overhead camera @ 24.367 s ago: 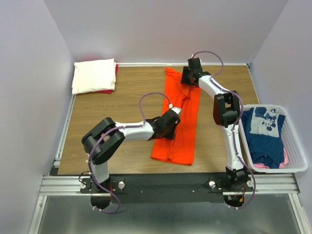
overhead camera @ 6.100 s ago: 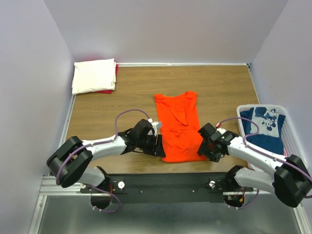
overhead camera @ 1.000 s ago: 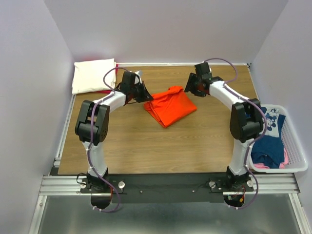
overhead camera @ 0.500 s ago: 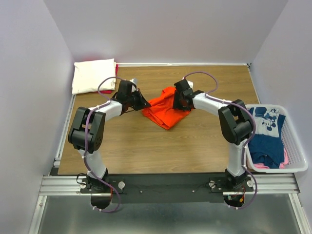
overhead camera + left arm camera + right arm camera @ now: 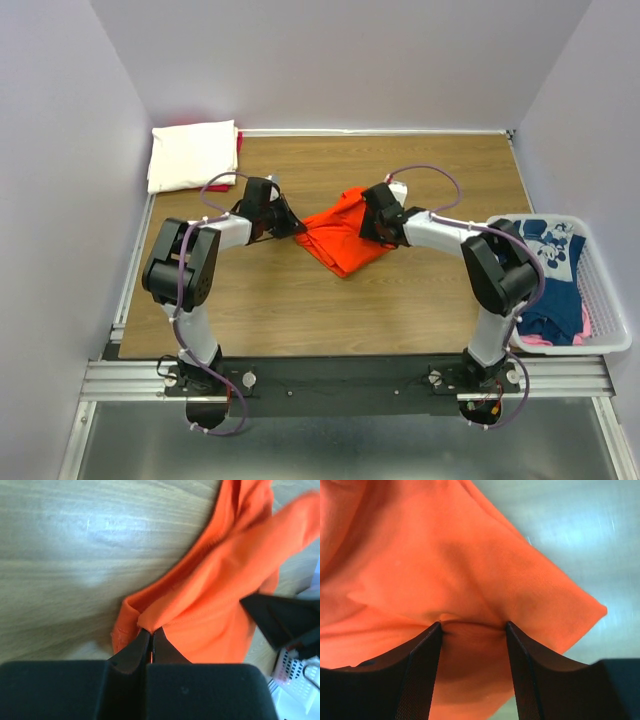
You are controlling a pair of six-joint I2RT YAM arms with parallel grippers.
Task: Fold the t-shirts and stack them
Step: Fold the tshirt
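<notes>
The bright orange t-shirt (image 5: 338,238) lies folded and rumpled at the table's middle. My left gripper (image 5: 296,229) is shut on its left corner, pinching a fold of cloth in the left wrist view (image 5: 150,632). My right gripper (image 5: 373,226) is at the shirt's right edge, open, with orange cloth (image 5: 445,555) bulging between its spread fingers (image 5: 472,626). A folded cream-white t-shirt (image 5: 192,153) lies at the far left corner on a red-pink one (image 5: 238,141). The navy t-shirt with the white cartoon print (image 5: 548,262) is in the basket.
The white lattice basket (image 5: 610,312) stands at the table's right edge, with some pink cloth (image 5: 540,341) at its near end. Purple-grey walls close the left, far and right sides. The wood table (image 5: 260,310) shows bare in front of the shirt.
The right gripper came in from the far side onto the shirt's right edge. The left gripper moved nearer with the corner it holds. The shirt shifted slightly toward me and bunched narrower.
</notes>
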